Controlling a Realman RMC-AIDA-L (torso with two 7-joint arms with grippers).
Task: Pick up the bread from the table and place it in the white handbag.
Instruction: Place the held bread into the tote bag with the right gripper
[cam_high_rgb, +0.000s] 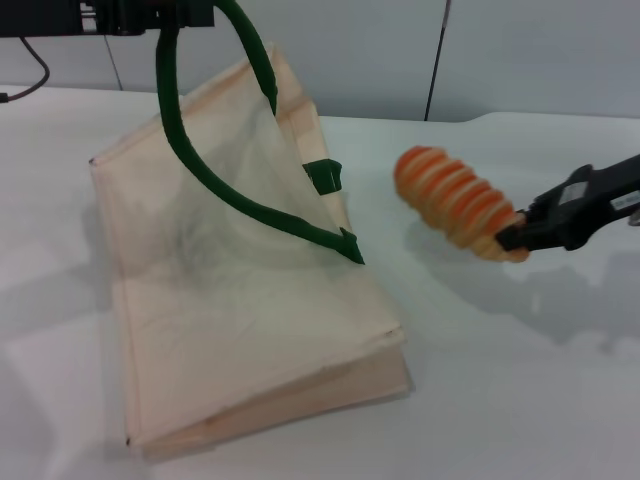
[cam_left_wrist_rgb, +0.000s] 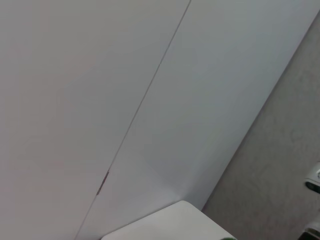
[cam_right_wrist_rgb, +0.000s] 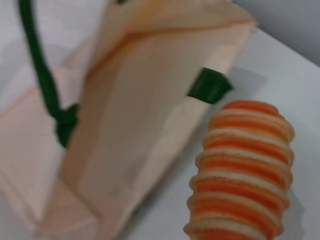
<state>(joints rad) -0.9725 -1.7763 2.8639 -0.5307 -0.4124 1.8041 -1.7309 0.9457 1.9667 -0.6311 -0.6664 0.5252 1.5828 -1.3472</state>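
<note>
The bread (cam_high_rgb: 455, 200) is an orange loaf with cream ridges, held in the air to the right of the white handbag (cam_high_rgb: 230, 300). My right gripper (cam_high_rgb: 512, 238) is shut on the bread's near end. It fills the lower part of the right wrist view (cam_right_wrist_rgb: 242, 170), with the handbag (cam_right_wrist_rgb: 140, 110) behind it. The handbag lies on the table (cam_high_rgb: 520, 380) with its mouth lifted. My left gripper (cam_high_rgb: 150, 15), at the top edge, holds up one dark green handle (cam_high_rgb: 200, 150). The left wrist view shows neither the bag nor the bread.
A black cable (cam_high_rgb: 30, 70) lies at the back left. A grey panelled wall (cam_high_rgb: 500, 50) stands behind the table's far edge. The bag's other green handle end (cam_high_rgb: 323, 175) sticks out toward the bread. Bare tabletop lies under and in front of the right arm.
</note>
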